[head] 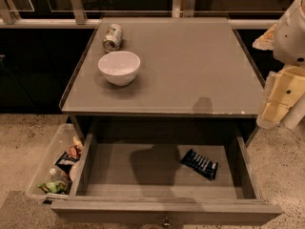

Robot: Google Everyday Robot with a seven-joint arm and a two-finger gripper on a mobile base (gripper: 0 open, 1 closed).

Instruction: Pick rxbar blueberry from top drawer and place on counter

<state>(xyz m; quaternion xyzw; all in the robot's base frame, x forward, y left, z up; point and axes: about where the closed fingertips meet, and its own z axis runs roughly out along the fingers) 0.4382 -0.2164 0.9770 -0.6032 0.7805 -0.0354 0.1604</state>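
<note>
The rxbar blueberry [199,163], a dark navy bar with pale lettering, lies flat on the floor of the open top drawer [143,175], towards its right side. The counter [190,66] is the grey tabletop above the drawer. My gripper [279,101] hangs at the right edge of the view, beside the counter's right side and above and to the right of the drawer. It is well apart from the bar, and nothing shows in it.
A white bowl [119,67] and a tipped can [113,37] sit on the counter's left part. A clear plastic bin of snacks [55,168] stands on the floor left of the drawer. A pale railing runs behind the counter.
</note>
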